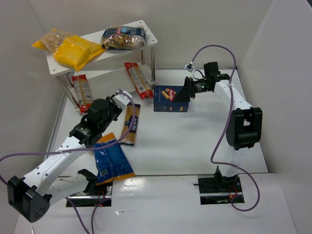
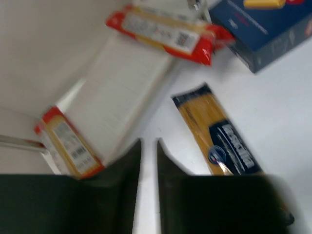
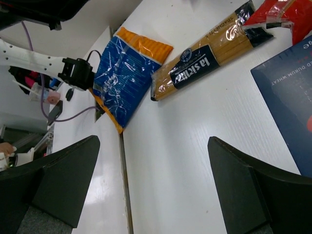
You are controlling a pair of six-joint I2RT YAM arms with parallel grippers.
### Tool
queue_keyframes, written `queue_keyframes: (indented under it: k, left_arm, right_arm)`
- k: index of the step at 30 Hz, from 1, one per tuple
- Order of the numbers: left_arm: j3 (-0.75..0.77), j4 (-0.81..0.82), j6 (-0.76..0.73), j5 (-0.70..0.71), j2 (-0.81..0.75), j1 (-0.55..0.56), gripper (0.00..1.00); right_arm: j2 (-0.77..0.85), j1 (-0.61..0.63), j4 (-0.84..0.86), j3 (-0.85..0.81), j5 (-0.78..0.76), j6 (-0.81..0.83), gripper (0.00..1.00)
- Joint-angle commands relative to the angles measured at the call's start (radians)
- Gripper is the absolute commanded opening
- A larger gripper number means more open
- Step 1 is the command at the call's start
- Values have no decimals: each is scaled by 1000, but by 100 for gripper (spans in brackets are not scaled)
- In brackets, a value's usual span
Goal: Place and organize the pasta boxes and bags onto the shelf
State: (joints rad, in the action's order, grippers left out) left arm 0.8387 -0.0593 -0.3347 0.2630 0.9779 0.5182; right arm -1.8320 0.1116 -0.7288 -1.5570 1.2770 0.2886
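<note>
The white shelf (image 1: 146, 25) stands at the back left, with yellow bags (image 1: 73, 49) and a dark pasta bag (image 1: 123, 37) on its top board. Two red-and-white packs (image 1: 82, 91) (image 1: 138, 79) lie at its lower level. The dark-blue pasta box (image 1: 168, 99) lies mid-table. The spaghetti pack (image 1: 130, 124) and the blue bag with an orange end (image 1: 111, 158) lie nearer. My left gripper (image 2: 148, 141) is nearly shut and empty, hovering between a red pack (image 2: 68, 141) and the spaghetti (image 2: 219, 131). My right gripper (image 3: 153, 141) is wide open and empty beside the box (image 3: 287, 92).
White walls enclose the table on the left, back and right. A purple cable loops from each arm. In the right wrist view the blue bag (image 3: 124, 73) reaches the table's front seam, beside the left arm's base.
</note>
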Motion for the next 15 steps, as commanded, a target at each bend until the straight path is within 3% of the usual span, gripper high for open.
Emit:
queue_keyframes:
  k: [1,2,3,9,15]
  left_arm:
    - [77,-144,-35,-30,19,-6,32]
    - [89,-192,-35,-48,53,-15,94]
    - [89,-251,-12,-48,71,-15,100]
    - [252,-428,175,-111,353,-38,100]
    - [333,-425,387,-163,545,-58,100]
  right_arm:
    - [69,5,-26,15,-22,38,100]
    - [69,5,-26,24,-22,38,100]
    - [69,5,-26,34,-22,38,100]
    - [60,5,-26,54,-45,38,100]
    - [105,5,-37,84,-93,78,100]
